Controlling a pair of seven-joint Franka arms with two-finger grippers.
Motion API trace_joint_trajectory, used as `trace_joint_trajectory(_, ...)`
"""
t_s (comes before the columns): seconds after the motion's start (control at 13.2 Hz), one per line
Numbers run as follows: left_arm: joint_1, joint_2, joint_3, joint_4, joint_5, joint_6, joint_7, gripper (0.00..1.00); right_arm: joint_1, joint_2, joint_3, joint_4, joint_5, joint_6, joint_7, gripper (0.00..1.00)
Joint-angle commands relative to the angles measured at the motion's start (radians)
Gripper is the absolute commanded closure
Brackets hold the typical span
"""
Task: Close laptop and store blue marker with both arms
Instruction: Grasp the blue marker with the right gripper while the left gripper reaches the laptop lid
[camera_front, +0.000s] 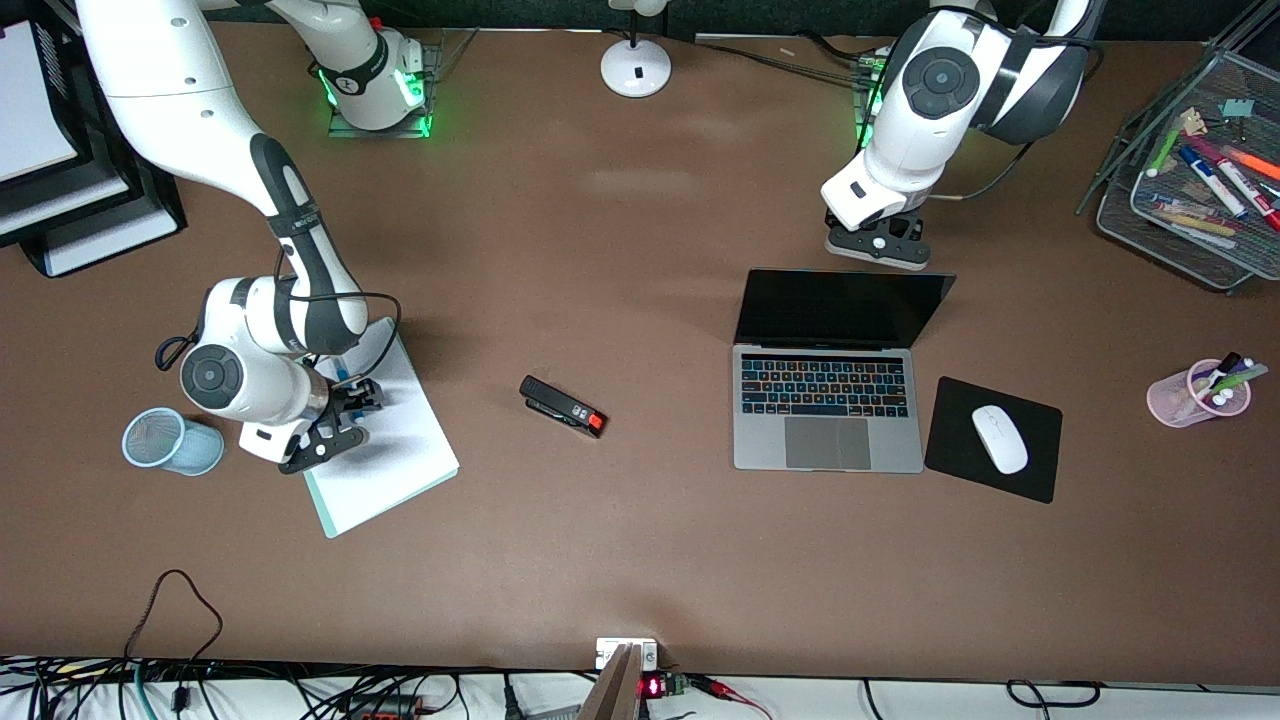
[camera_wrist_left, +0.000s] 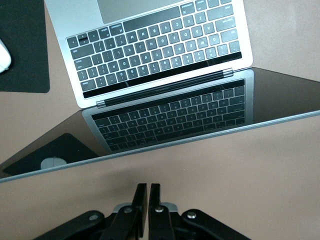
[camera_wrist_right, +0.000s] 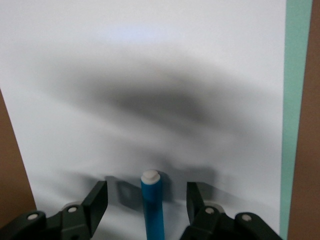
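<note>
While your right gripper (camera_wrist_right: 147, 200) sits low over the white notepad (camera_front: 385, 440), the blue marker (camera_wrist_right: 152, 210) lies straight between its two fingers (camera_wrist_right: 95, 200), with a gap on each side. The marker's long axis runs along the gripper's own line of reach, white tip pointing away from the wrist, so the jaws would meet its barrel squarely across. They stand spread and touch nothing yet. You need no turn of the wrist, I judge, only the squeeze.

That notepad lies toward the right arm's end of the table, beside the light blue mesh cup (camera_front: 170, 440), which looks the likely place to store the marker.

Your left gripper (camera_wrist_left: 148, 202) hangs with its fingers pressed together, holding nothing, just above the top edge of the laptop (camera_front: 828, 370) screen on the lid's back side. The laptop is open, keyboard facing the front camera, so a push on the lid toward that camera should fold it down.
</note>
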Motion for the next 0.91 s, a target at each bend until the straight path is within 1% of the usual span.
trace_joint_trajectory(0.0, 0.006, 0.001, -0.013, -0.01, -0.007, 0.015, -0.052, 0.92, -0.002, -0.006, 0.0, -0.014, 0.011, 0.019, -0.02, 0.4)
trace_joint_trajectory(0.08, 0.007, 0.01, -0.013, -0.01, -0.007, 0.038, -0.07, 0.92, -0.002, -0.007, 0.0, -0.014, 0.011, 0.017, -0.017, 0.43)
trace_joint_trajectory(0.15, 0.012, 0.015, -0.011, -0.01, -0.007, 0.058, -0.072, 0.92, -0.004, -0.011, 0.0, -0.016, 0.013, 0.016, -0.012, 0.49)
trace_joint_trajectory(0.3, 0.027, 0.027, -0.011, -0.01, -0.007, 0.099, -0.072, 0.93, -0.007, -0.012, 0.0, -0.017, 0.017, 0.016, -0.018, 0.52)
trace_joint_trajectory(0.38, 0.029, 0.039, -0.011, -0.01, -0.007, 0.112, -0.074, 0.98, -0.007, -0.012, 0.0, -0.017, 0.017, 0.016, -0.02, 0.55)
trace_joint_trajectory(0.45, 0.029, 0.055, -0.011, -0.008, -0.007, 0.12, -0.077, 1.0, -0.007, -0.012, 0.0, -0.017, 0.017, 0.016, -0.02, 0.66)
trace_joint_trajectory(0.61, 0.029, 0.073, -0.011, -0.008, -0.007, 0.155, -0.077, 1.0, -0.007, -0.012, 0.0, -0.019, 0.017, 0.017, -0.02, 0.75)
trace_joint_trajectory(0.68, 0.029, 0.081, -0.011, -0.005, -0.007, 0.156, -0.077, 1.0, -0.007, -0.012, 0.0, -0.019, 0.017, 0.016, -0.02, 0.77)
trace_joint_trajectory(0.76, 0.029, 0.082, -0.01, -0.005, -0.007, 0.156, -0.077, 1.0, -0.007, -0.012, 0.0, -0.019, 0.017, 0.016, -0.02, 0.85)
trace_joint_trajectory(0.83, 0.029, 0.084, -0.01, -0.005, -0.007, 0.161, -0.077, 1.0, -0.005, -0.012, 0.0, -0.019, 0.017, 0.016, -0.02, 0.87)
